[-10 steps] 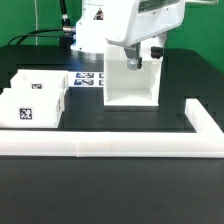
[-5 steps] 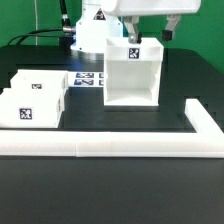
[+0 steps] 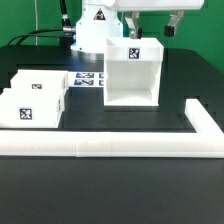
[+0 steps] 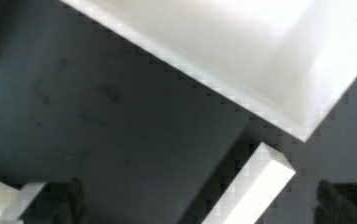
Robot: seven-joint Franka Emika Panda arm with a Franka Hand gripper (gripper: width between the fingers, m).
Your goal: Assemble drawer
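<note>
The white cube-like drawer casing [image 3: 132, 74] stands on the black table in the middle of the exterior view, its open side toward the camera and a tag on its top edge. Two smaller white slide-in boxes [image 3: 35, 95] with tags lie at the exterior view's left. My gripper [image 3: 150, 22] hangs above the casing's top, open and empty, its fingers [image 3: 173, 24] spread apart. In the wrist view the casing [image 4: 246, 50] shows as a white surface at the upper right, with dark fingertips [image 4: 33, 205] at both sides.
The long low white L-shaped rail [image 3: 120, 145] runs along the front and up the exterior view's right. The marker board [image 3: 88, 79] lies flat behind the casing. The robot base [image 3: 92, 30] stands at the back.
The gripper has stayed open and risen a little from near the casing's top. The casing stays upright in place.
</note>
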